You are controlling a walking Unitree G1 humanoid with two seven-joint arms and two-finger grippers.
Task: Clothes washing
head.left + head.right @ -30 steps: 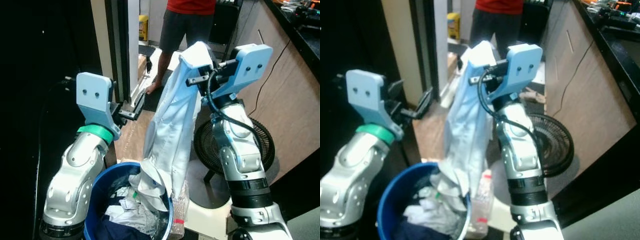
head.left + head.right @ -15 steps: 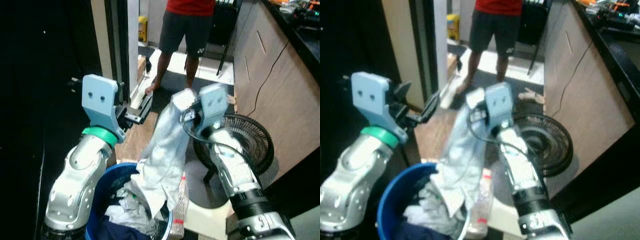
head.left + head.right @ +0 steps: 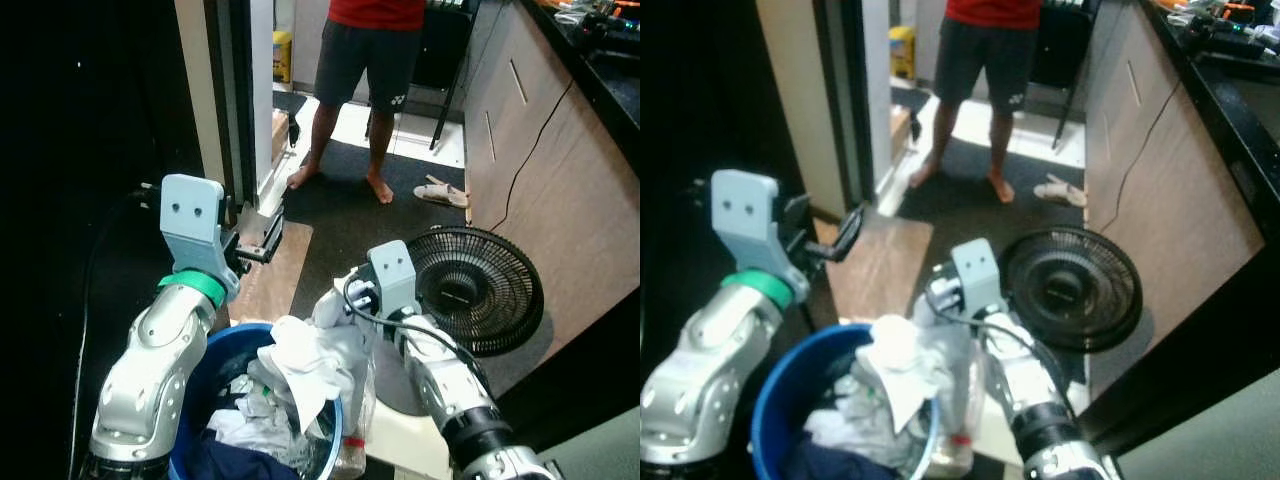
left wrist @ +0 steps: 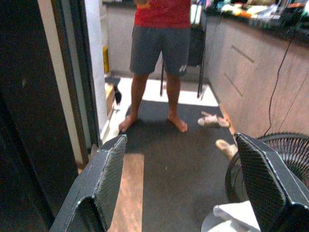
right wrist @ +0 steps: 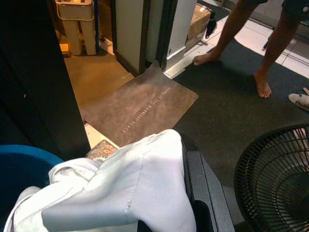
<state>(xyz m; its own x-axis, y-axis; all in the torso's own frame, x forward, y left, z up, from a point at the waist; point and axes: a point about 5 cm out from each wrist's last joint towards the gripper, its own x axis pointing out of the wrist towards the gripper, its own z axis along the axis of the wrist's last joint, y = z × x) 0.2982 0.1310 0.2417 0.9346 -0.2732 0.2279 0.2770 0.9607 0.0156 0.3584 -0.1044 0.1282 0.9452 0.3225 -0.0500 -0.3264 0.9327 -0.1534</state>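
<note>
Left eye view: right gripper (image 3: 345, 300) low over the rim of the blue laundry basket (image 3: 190, 425), fingers closed on a pale blue-white garment (image 3: 315, 355) that drapes from the grip down over the basket's near-right edge and onto the heap of clothes (image 3: 250, 425) inside. Right wrist view: same garment (image 5: 120, 193) bunched over and between the black fingers (image 5: 203, 183), blue basket wall (image 5: 24, 164) just beside it, a brown doormat (image 5: 140, 108) on the floor beyond. Left gripper (image 3: 262, 232) raised above and behind the basket's left side, apart from the laundry, holding nothing; in the left wrist view both textured pads (image 4: 111, 179) stand wide apart with open floor between them. Black floor fan (image 3: 475, 290) standing on the dark carpet to the right of the right arm, close to the wooden cabinet front (image 3: 560, 200). Person (image 3: 365, 60) in a red top and dark shorts standing barefoot in the doorway at the far end, a pair of sandals (image 3: 440, 193) near the feet. Bubble-wrapped package wedged against the basket's right side.
</note>
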